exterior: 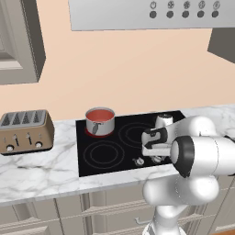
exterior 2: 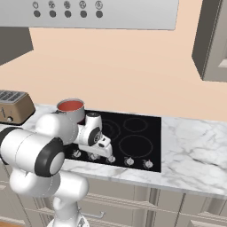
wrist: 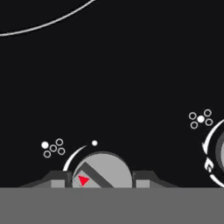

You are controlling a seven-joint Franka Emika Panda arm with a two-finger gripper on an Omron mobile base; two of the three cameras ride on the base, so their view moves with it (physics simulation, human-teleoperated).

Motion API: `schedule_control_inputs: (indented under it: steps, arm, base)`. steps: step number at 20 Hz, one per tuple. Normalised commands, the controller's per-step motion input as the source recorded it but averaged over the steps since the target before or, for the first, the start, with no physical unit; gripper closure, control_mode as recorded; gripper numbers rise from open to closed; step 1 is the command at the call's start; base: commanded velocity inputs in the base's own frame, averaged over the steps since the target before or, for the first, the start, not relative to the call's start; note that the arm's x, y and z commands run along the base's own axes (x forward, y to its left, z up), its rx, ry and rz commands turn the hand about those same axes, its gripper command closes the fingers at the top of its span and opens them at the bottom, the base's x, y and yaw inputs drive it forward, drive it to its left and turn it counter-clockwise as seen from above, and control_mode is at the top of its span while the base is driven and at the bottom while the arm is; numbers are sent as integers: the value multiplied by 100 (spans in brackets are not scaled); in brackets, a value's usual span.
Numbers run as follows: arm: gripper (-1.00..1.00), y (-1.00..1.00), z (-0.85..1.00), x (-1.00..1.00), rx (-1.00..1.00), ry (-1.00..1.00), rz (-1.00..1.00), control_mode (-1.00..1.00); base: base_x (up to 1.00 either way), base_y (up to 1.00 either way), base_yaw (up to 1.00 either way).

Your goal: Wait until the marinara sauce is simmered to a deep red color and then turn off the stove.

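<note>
Your white arm's gripper [wrist: 103, 181] is down at the near edge of the flat black glass cooktop [exterior: 114, 158], its jaws clamped on a small round silver knob [wrist: 102, 171]. In the hand view one dark fingertip [wrist: 59, 179] sits tight to each side of that knob, which is why the hand is held so low and square over the knob row. The knob's red pointer and slanted bar suggest the dial is off its rest mark, though you cannot read its exact setting.

The marinara sauce [exterior: 99, 114] lies as a small red-orange pool in the shiny steel saucepan [exterior: 100, 122] on the far-left burner, well apart from the hand. A red glow shows under the pan's base, so that burner appears lit. From the right base view the sauce [exterior 2: 70, 106] looks fairly red; whether it is deep enough is your judgement.

The brown four-slot toaster [exterior: 25, 131] stands on the marble counter [exterior: 41, 172] to the cooktop's left, clear of the work. Another knob [wrist: 218, 153] sits just to the right, so check that you hold the one that serves the pan's burner.
</note>
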Motion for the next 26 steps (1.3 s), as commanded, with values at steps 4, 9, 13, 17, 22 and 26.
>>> schedule_control_inputs:
  steps: [4, 9, 13, 17, 22, 26]
  arm:
    - [100, 0, -1, -20, 0, 0, -27, -100]
    - [100, 0, -3, -20, 0, 0, -28, -100]
    - [100, 0, -8, -18, 0, 2, -29, -100]
    - [100, 0, -9, -19, 0, 5, -29, -100]
    - [100, 0, -10, -20, 0, 7, -28, -100]
    - [100, 1, -11, -19, 0, 6, -27, -100]
  base:
    - [0, 0, 0]
    - [0, 0, 0]
    - [0, 0, 0]
    - [0, 0, 0]
    - [0, 0, 0]
    - [0, 0, 0]
